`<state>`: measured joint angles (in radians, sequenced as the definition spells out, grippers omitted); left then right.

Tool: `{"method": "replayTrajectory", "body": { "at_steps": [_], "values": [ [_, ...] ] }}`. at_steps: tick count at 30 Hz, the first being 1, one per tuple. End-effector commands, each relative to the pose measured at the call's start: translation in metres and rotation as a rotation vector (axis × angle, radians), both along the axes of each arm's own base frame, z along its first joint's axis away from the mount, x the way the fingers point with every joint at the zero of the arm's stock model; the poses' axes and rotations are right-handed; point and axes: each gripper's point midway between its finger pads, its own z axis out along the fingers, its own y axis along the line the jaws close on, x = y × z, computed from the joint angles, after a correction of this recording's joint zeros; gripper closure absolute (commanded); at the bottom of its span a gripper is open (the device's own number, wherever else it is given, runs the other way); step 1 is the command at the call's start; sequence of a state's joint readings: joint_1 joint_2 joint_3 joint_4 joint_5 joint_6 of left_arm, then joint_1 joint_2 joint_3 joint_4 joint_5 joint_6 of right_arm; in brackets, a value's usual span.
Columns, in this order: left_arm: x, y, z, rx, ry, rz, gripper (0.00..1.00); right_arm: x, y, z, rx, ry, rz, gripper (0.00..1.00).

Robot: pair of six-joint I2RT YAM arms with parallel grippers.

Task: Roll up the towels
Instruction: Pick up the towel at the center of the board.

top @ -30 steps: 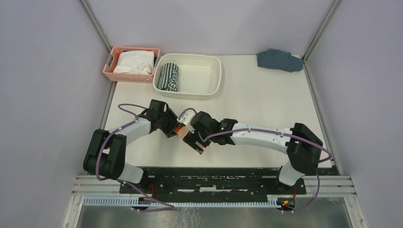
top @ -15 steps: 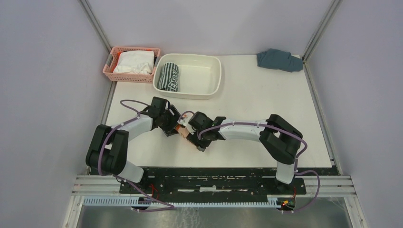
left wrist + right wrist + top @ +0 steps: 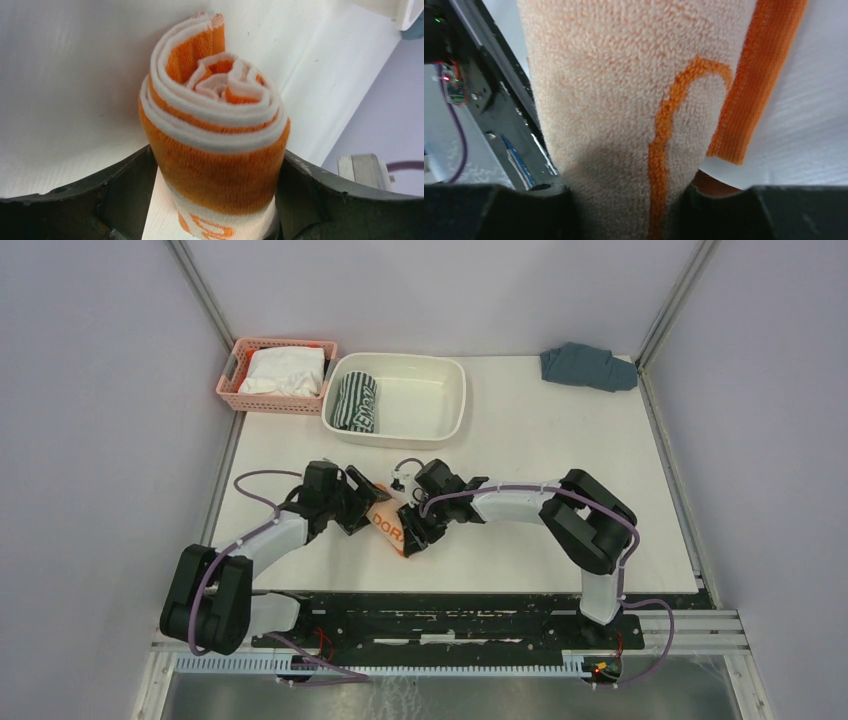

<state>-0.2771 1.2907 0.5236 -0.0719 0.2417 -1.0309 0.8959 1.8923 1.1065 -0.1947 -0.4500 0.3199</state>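
Note:
The orange towel (image 3: 388,525) is rolled up and lies at the table's middle front, its lettering showing. My left gripper (image 3: 364,506) is open around the roll's left end; in the left wrist view the spiral end (image 3: 215,100) sticks out between the jaws of the left gripper (image 3: 212,197). My right gripper (image 3: 412,530) is shut on the other end; in the right wrist view the peach cloth (image 3: 624,100) is pinched between the jaws of the right gripper (image 3: 624,212). The green-and-white striped towel (image 3: 356,402) lies rolled in the white tub (image 3: 445,405).
A pink basket (image 3: 238,380) holding a white cloth (image 3: 282,370) stands at the back left beside the tub. A blue-grey cloth (image 3: 587,366) lies at the back right corner. The black mounting rail (image 3: 450,615) runs along the near edge.
The right arm folded its elbow back and the left elbow moved slightly left. The right gripper came down and shut on the roll, and more of the orange towel now shows between the grippers.

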Motion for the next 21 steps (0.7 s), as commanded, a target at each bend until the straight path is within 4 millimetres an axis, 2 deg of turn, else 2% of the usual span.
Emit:
{"method": "replayTrajectory", "body": {
  "at_steps": [1,11,21],
  "values": [
    [-0.004,-0.013,0.02,-0.136,-0.037,0.022,0.13,0.002,0.01,-0.008,0.05,0.088,-0.089,0.64],
    [-0.024,-0.019,0.01,-0.197,0.002,0.044,0.13,0.01,0.011,-0.022,0.028,0.113,-0.205,0.71],
    [-0.026,-0.035,-0.01,-0.184,0.018,0.036,0.17,0.008,0.022,-0.028,0.069,0.164,-0.245,0.71]
  ]
}}
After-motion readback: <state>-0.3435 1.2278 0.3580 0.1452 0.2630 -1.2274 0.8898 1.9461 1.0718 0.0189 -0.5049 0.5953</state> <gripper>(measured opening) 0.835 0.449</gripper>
